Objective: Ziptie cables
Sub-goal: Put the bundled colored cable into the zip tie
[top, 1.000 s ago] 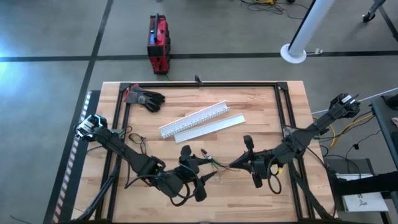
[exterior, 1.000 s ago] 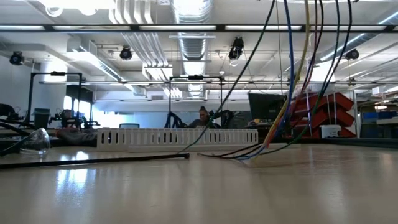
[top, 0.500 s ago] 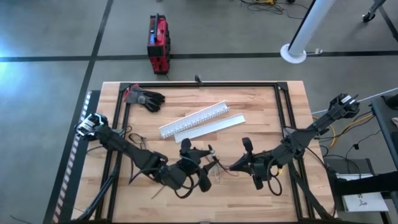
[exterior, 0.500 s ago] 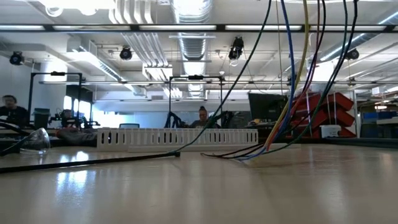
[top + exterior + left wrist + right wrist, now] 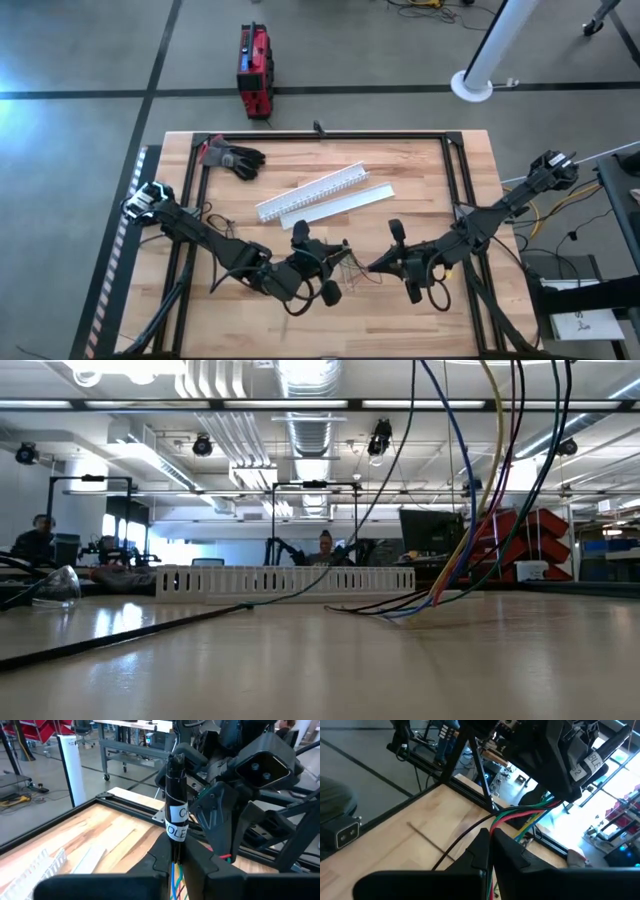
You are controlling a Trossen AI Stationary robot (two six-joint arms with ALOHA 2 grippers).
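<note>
The cables [image 5: 355, 268] are a thin bunch of green, red, yellow and dark wires strung between my two grippers over the middle of the table. My left gripper [image 5: 338, 258] is shut on them from the left, my right gripper [image 5: 373, 268] from the right, and the two nearly meet. In the low view the wires [image 5: 470, 490] hang down from above, and their loose ends [image 5: 400, 610] lie on the tabletop. One dark strand [image 5: 120, 638] trails flat across the table. My left gripper pinches the bunch between its two fingers; coloured strands [image 5: 175, 881] show in the narrow slit between them. The held stretch is lifted clear of the table. My right gripper stands close in front of it. My right gripper pinches the bunch between its two fingers, where the red, green and dark strands [image 5: 496, 827] leave the fingertips. From there the wires [image 5: 530, 812] run in a short span to my left gripper. The held part is clear of the table, and a dark strand drops away to the wood.
A white slotted channel [image 5: 312, 190] and its flat white lid [image 5: 345, 203] lie slantwise just beyond the grippers. A black glove [image 5: 236, 158] rests at the far left. A black frame [image 5: 330, 134] runs round the tabletop. The near strip of table is bare wood.
My left gripper has moved toward the table's right and slightly far, closing on my right gripper, still shut on the wires. The dark strand lying on the table has swung, its free end sliding toward the near left. The hanging wires have shifted a little.
</note>
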